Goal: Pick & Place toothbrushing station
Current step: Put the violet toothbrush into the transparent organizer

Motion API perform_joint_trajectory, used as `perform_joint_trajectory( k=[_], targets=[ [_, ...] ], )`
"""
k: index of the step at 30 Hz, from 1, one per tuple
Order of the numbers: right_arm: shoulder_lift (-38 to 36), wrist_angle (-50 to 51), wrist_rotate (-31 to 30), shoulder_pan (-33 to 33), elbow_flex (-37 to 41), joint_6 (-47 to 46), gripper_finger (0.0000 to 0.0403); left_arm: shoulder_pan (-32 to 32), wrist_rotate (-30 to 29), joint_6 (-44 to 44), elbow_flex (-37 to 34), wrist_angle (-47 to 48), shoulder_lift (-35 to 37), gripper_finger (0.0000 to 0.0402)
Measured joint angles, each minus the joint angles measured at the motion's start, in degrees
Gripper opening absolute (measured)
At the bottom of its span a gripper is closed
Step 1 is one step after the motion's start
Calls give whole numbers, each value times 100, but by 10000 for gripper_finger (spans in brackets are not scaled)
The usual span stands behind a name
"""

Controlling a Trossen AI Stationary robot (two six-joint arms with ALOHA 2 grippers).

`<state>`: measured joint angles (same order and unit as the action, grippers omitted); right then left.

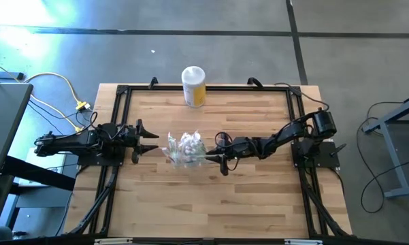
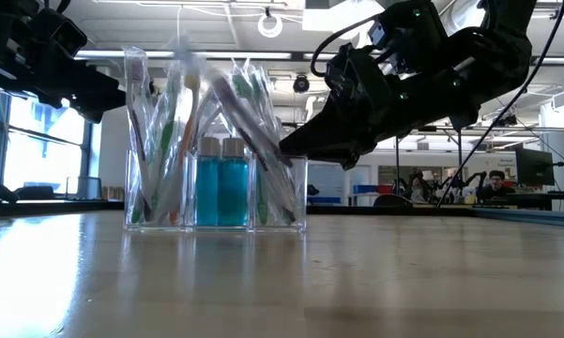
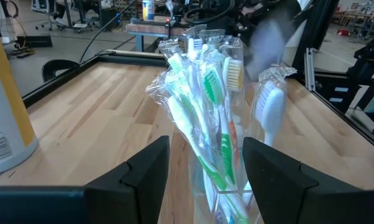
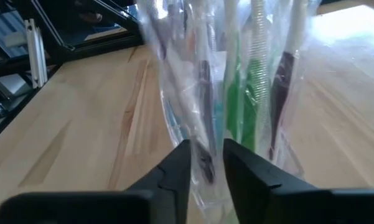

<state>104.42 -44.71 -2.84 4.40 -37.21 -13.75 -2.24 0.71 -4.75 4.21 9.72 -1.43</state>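
Both grippers hug the toothbrushing station [image 1: 185,150]: left gripper [image 1: 148,141] gapes, right gripper [image 1: 216,158] pinches wrapped toothbrushes [image 4: 236,93]; pulling away could tip it.

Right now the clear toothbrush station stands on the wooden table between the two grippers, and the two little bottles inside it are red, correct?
Not quite. The bottles inside the toothbrushing station are blue, as the low view shows. It does stand between the left gripper and right gripper.
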Motion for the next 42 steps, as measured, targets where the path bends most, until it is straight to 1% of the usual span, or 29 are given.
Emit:
perform_joint_trajectory(
  k=[4,7,10,14,18,21,25,27,31,34,38,42],
  targets=[
    [0,-4,26,4,2,4,110,2,1,0,0,0,0,200],
    [0,-4,27,4,4,5,121,2,12,0,0,2,0,200],
    [4,-7,-12,4,4,37,122,2,20,0,0,2,0,200],
    [6,-2,-102,4,10,83,110,2,24,0,0,2,0,200],
    [-173,169,-202,46,27,330,100,2,25,-2,0,2,-1,200],
    [-596,744,-543,175,32,612,98,2,26,-2,0,2,-28,200],
    [-1253,1624,-1617,400,43,908,97,2,28,-2,0,3,-103,200],
    [-1519,1722,-1879,470,29,1032,97,2,28,-2,0,4,-169,200],
    [-1981,2095,-1939,567,15,1249,97,2,28,-2,0,7,-275,200],
    [-2307,2740,-1874,714,-170,1397,97,2,28,-2,0,7,-307,200],
    [-2259,3779,-1760,1045,-867,1645,97,2,26,-2,0,7,-323,200],
    [-1715,4413,-1671,1275,-1748,2021,97,2,-2,2,0,2,-323,200]
  ],
)
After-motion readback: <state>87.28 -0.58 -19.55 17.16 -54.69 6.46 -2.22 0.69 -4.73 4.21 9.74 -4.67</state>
